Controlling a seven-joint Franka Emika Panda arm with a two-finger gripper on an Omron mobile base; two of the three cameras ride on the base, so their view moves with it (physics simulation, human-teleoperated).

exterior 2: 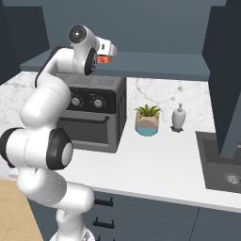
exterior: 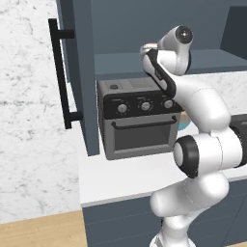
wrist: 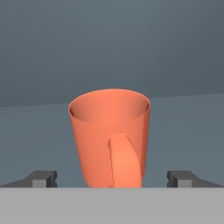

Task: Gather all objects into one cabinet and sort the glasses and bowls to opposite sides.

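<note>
An orange-red cup (wrist: 109, 131) with a small handle facing me stands upright on the floor of the open slate-blue cabinet (wrist: 188, 118). My gripper (wrist: 113, 178) is open, one fingertip (wrist: 41, 178) to the left of the cup's base and the other to its right, both apart from it. From the right base view the cup (exterior 2: 104, 59) peeks out beside the hand (exterior 2: 109, 49), up at the cabinet shelf (exterior 2: 160, 63). The cabinet door (exterior: 77, 72) with its black bar handle (exterior: 60, 72) stands open on the left. The bowls and the beige mug are out of view.
A black toaster oven (exterior: 137, 118) sits on the white counter (exterior: 120, 176) directly under the cabinet. A potted plant (exterior 2: 147, 120), a soap dispenser (exterior 2: 178, 117) and a dark sink (exterior 2: 223, 167) lie to the right. Another open door (exterior 2: 228, 70) hangs at the right.
</note>
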